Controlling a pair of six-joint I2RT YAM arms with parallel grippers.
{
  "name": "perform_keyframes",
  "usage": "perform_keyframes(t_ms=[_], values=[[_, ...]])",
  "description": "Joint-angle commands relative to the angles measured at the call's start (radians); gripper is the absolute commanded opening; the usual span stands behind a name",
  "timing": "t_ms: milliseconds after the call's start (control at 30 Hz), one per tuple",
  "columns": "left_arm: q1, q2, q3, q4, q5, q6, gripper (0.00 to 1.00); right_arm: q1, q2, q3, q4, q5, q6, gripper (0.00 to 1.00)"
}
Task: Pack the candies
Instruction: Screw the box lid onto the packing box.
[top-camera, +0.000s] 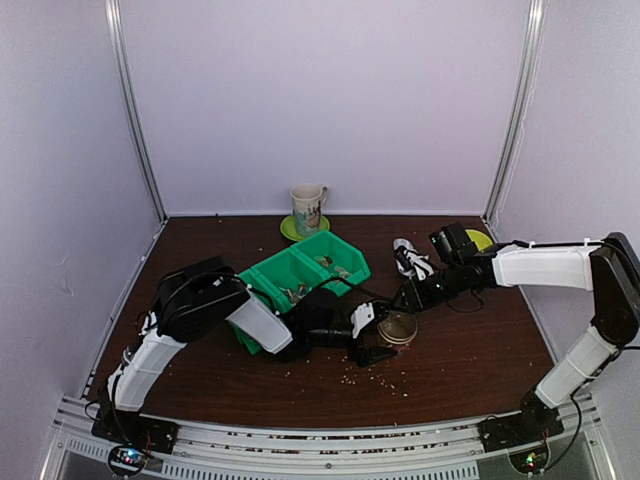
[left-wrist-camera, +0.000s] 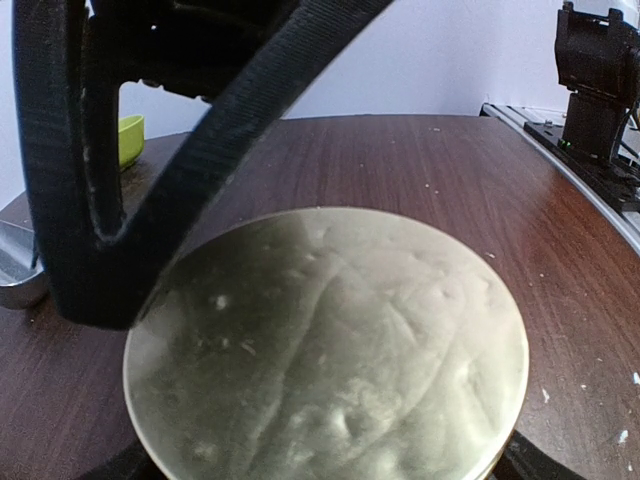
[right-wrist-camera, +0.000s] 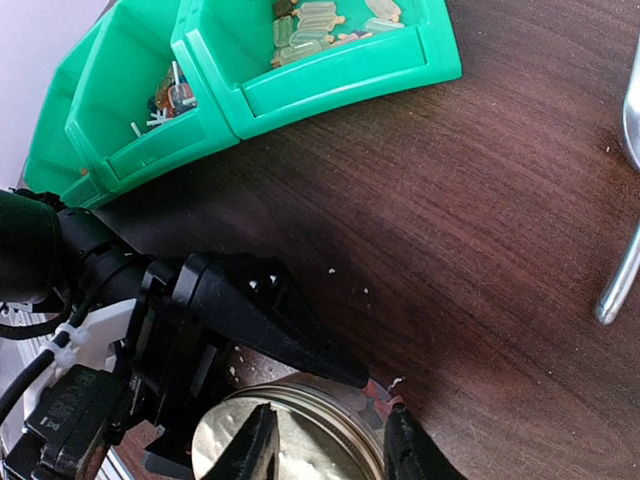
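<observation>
A glass jar with a round tan lid (top-camera: 398, 328) stands on the brown table. The lid fills the left wrist view (left-wrist-camera: 330, 350). My left gripper (top-camera: 382, 337) is open around the jar from the left, with one black finger (right-wrist-camera: 300, 335) against its side. My right gripper (right-wrist-camera: 330, 445) hangs over the jar's rim. One of its fingertips (right-wrist-camera: 255, 445) is above the lid and the other is outside the glass; the jaws stand apart. Tiny loose candies (top-camera: 385, 378) lie scattered on the table in front of the jar. Reddish contents (right-wrist-camera: 372, 392) show through the glass.
Green bins (top-camera: 300, 270) with small wrapped pieces (right-wrist-camera: 310, 25) stand left of and behind the jar. A mug (top-camera: 308, 208) on a yellow-green saucer is at the back. A shiny metal piece (right-wrist-camera: 625, 260) lies behind the jar, and a yellow-green disc (top-camera: 481, 238) lies behind the right arm.
</observation>
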Motion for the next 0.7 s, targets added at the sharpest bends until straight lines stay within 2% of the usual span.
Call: perform_keyframes(t_ms=[0,300,667], values=[[0.0,0.044,-0.016,-0.085,-0.033,0.043,0.86,-0.012,0.012,0.02,0.022,-0.04,-0.022,0.35],[0.0,0.049,-0.009,-0.095,-0.032,0.043,0.86,-0.012,-0.003,-0.019,0.029,-0.065,-0.017,0.28],[0.0,0.05,-0.005,-0.102,-0.03,0.045,0.86,-0.02,-0.023,-0.037,0.026,-0.048,-0.026,0.32]])
